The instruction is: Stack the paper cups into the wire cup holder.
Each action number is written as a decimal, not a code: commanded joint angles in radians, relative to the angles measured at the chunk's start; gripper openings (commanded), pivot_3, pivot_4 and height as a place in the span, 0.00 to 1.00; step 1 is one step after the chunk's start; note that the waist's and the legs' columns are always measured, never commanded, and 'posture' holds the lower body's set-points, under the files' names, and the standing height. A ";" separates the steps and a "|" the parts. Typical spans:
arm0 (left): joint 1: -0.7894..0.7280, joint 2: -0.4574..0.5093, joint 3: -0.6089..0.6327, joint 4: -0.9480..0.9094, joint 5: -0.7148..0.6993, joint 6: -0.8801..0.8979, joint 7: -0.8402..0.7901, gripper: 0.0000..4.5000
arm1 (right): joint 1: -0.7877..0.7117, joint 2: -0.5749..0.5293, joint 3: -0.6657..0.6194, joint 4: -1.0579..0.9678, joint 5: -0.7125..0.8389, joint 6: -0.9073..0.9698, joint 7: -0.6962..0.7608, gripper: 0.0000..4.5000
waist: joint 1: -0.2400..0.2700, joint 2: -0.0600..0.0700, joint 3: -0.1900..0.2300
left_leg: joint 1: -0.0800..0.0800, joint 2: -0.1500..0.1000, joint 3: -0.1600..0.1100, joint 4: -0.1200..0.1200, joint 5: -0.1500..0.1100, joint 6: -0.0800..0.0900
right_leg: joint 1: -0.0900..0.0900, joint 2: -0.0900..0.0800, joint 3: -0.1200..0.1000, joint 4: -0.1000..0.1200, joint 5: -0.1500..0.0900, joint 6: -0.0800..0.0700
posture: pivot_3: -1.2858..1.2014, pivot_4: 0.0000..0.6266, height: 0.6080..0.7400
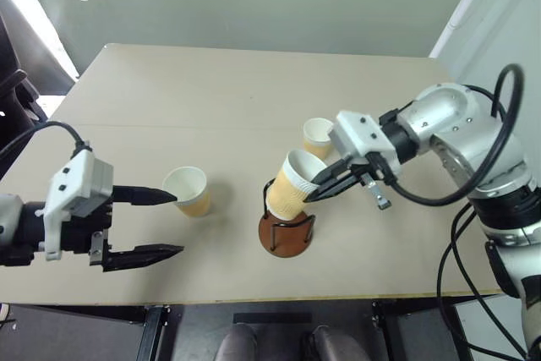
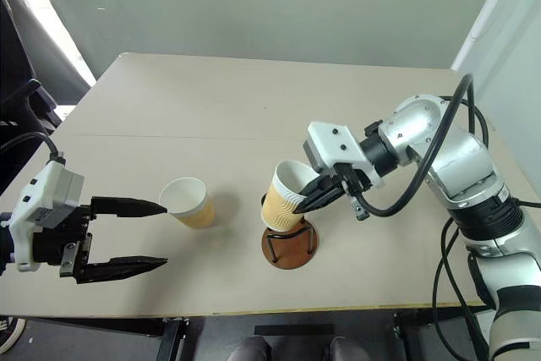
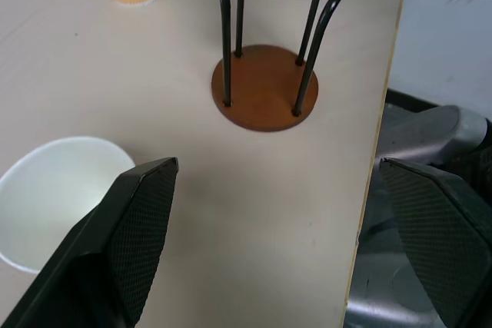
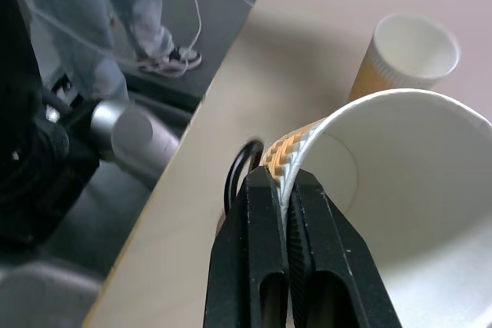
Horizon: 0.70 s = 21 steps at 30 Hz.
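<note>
Beige tabletop is filling the scene, with a pale wall rising behind it and dark floor showing past its near edge.

At the middle of the table (image 1: 254, 99), the right gripper (image 1: 314, 194) is pinching the rim of a tilted paper cup (image 1: 292, 185), one finger inside and one outside, jaws pressed together on the cup wall. That held cup is hanging at a slant just above the wire cup holder (image 1: 286, 234), its bottom dipping between the black wire loops but, as far as can be judged, not yet seated on the reddish-brown disc.

To the robot's left of the holder, the left gripper (image 1: 156, 224) is hovering with its fingers spread wide apart, holding nothing. A second cup (image 1: 188, 190) is standing upright between that gripper and the holder, with the upper fingertip just beside its rim. A third cup (image 1: 318, 136) is standing upright behind the holder, partly hidden by the right gripper.

By my reading, the task is in its early part: the first cup is going in, and two cups are waiting on the table.

The left wrist view is showing the bare disc with the cup's white-edged bottom hanging clear above it, which the head views leave unclear. The right wrist view is showing the closed pinch on the rim close up, and a person's legs standing on the floor beyond the table edge.
</note>
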 commanded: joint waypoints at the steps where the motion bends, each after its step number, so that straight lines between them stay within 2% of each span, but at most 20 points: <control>1: -0.002 0.006 0.027 -0.030 0.001 -0.012 0.001 1.00 | -0.004 -0.006 0.007 0.002 -0.043 -0.051 0.010 0.01 | -0.001 0.000 0.000 | 0.000 0.000 0.000 0.000 0.000 0.000 | 0.000 0.000 0.000 0.000 0.000 0.000 | 0.52 0.24 1.00; 3: -0.004 0.005 0.026 -0.032 -0.001 -0.011 0.004 1.00 | -0.005 -0.003 0.012 0.006 -0.052 -0.059 0.014 0.01 | -0.001 0.000 0.000 | 0.000 0.001 0.000 0.000 -0.001 0.001 | 0.000 0.000 0.000 0.000 0.000 0.000 | 0.52 0.24 1.00; 6: -0.014 0.006 0.023 -0.035 -0.010 -0.009 0.007 1.00 | -0.010 0.004 0.020 0.019 -0.075 -0.070 0.015 0.14 | -0.001 0.000 0.000 | 0.000 0.001 0.000 0.000 -0.003 0.004 | 0.000 0.000 0.000 0.000 0.000 0.000 | 0.52 0.24 1.00; 14: -0.063 -0.008 0.043 -0.012 -0.057 -0.001 0.028 1.00 | -0.079 0.013 -0.027 0.127 -0.099 -0.108 0.034 0.77 | 0.000 0.000 0.000 | 0.000 0.002 0.000 0.001 -0.003 0.003 | 0.000 0.000 0.000 0.000 0.000 -0.001 | 0.52 0.24 1.00; 16: -0.128 -0.014 0.025 0.018 -0.061 0.002 0.103 1.00 | -0.122 0.021 -0.037 0.224 -0.131 -0.152 0.016 0.92 | 0.000 0.000 0.000 | 0.000 0.003 0.000 0.001 -0.003 0.003 | -0.001 0.000 0.000 0.000 0.001 -0.001 | 0.52 0.24 1.00; 19: -0.287 -0.031 -0.080 0.100 0.012 0.000 0.289 1.00 | -0.203 0.048 -0.034 0.439 -0.214 -0.262 -0.039 0.92 | 0.006 0.001 0.000 | 0.001 0.005 -0.003 0.002 -0.004 0.003 | -0.001 0.001 0.000 0.001 0.002 -0.003 | 0.52 0.24 1.00; 21: -0.367 -0.054 -0.138 0.126 0.038 -0.021 0.350 1.00 | -0.246 0.069 -0.024 0.574 -0.267 -0.342 -0.066 0.92 | 0.009 0.001 0.000 | 0.003 0.006 -0.007 0.002 -0.004 0.004 | -0.001 0.000 -0.001 0.002 0.003 -0.005 | 0.52 0.24 1.00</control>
